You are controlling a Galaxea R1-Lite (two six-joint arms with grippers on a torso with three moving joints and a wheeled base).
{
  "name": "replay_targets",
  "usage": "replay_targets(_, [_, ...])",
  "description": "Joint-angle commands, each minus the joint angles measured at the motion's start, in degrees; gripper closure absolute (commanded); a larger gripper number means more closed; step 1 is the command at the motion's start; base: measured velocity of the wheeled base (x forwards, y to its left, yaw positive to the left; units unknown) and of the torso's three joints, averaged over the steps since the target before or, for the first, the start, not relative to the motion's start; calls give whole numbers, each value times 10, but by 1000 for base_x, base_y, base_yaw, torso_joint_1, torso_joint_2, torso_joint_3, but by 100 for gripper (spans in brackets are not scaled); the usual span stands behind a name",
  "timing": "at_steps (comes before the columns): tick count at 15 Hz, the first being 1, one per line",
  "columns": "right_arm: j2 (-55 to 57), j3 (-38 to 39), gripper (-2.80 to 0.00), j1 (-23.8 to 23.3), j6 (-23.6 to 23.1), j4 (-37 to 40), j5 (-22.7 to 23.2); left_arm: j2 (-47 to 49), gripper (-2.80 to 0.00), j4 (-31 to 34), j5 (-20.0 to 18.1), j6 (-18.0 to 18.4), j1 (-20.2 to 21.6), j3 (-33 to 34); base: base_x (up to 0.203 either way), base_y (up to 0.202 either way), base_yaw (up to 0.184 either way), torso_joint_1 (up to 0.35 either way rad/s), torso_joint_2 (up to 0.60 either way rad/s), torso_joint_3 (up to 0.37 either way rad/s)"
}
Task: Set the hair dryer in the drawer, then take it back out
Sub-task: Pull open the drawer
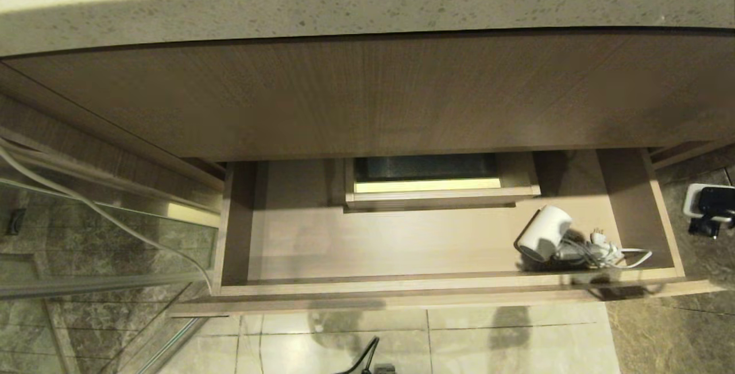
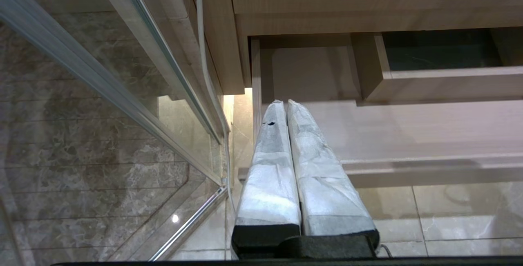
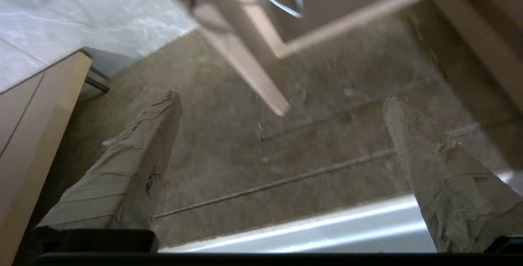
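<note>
**A:** Where's the hair dryer [image 1: 542, 232] sitting?

**B:** Inside the open drawer [image 1: 367, 290], near its right front corner, lying on its side on the drawer floor. Its white cord [image 1: 597, 253] is bunched beside it, with one loop trailing toward the drawer's right wall.

**A:** And relative to the working hand?

**B:** The right gripper [image 3: 282, 98] is outside the drawer, off its right front corner and over the dark stone floor [image 3: 229, 164]. Its wrist view shows that corner and a loop of cord up ahead of the fingertips, so the dryer is well apart from it, forward and to the inside. Its padded fingers [image 3: 135, 155] are spread wide with nothing between them. The view is smeared, so I won't swear to how the wrist is angled.

**A:** How would it handle?

**B:** Probably light, with a hard, smooth plastic shell. The barrel is round, so it could roll or slip in a loose pinch. I'd close across the barrel's middle rather than on the cord, which is limp and would let the body dangle or snag on the drawer edge.

**A:** The other arm?

**B:** The left gripper [image 2: 286, 104] hangs parked before the drawer's left front corner, its fingers pressed together on nothing.
</note>
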Motion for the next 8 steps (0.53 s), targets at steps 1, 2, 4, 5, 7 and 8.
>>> replay_targets(1, [64, -30, -280, -20, 1, -4, -3, 0, 0, -1, 0, 0, 0, 23, 0, 0, 0, 0, 0, 0])
replay_targets(2, [82, -34, -280, -21, 1, -13, -3, 0, 0, -1, 0, 0, 0, 23, 0, 0, 0, 0, 0, 0])
replay_targets(4, [113, -46, -280, -22, 2, -22, -2, 0, 0, -1, 0, 0, 0, 23, 0, 0, 0, 0, 0, 0])
replay_targets(5, [128, -49, -280, -22, 2, -24, -2, 0, 0, -1, 0, 0, 0, 23, 0, 0, 0, 0, 0, 0])
replay_targets(7, [165, -59, -280, -22, 5, -33, -2, 0, 0, -1, 0, 0, 0, 23, 0, 0, 0, 0, 0, 0])
replay_targets(8, [183, -67, -280, -20, 13, -38, -2, 0, 0, -1, 0, 0, 0, 23, 0, 0, 0, 0, 0, 0])
